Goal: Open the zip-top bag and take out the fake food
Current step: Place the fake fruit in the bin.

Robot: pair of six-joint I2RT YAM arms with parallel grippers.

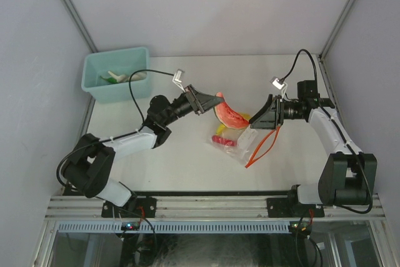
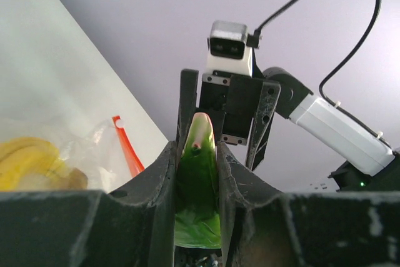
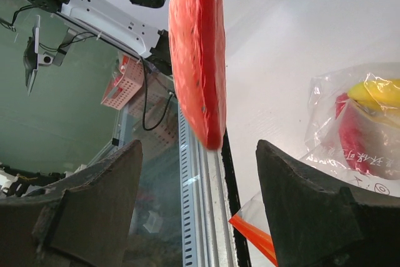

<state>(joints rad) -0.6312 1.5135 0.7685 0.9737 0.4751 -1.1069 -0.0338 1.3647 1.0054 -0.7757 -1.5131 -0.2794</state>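
While the clear, crinkly zip-top bag [image 1: 242, 147] lies on the white tabletop [image 1: 175, 161] between the arms, a red plastic slice with green rind [image 1: 226, 114] is clamped in the left gripper [image 1: 209, 101]. The right gripper [image 1: 259, 120] is spread wide and holds nothing. Removal is judged part done: a yellow toy banana [image 1: 222, 130] and red pieces [image 1: 223, 141] are seen inside the bag. Next, the slice probably needs carrying to the teal plastic bin [image 1: 119, 95]. The grip on the rind is shown best by the left wrist view, and the right fingers' clearance best by the right wrist view.

The zip-top bag [image 1: 245, 143], fake food [image 1: 223, 141] inside, lies on the table [image 1: 175, 161], the bin [image 1: 122, 92] at its far-left corner.
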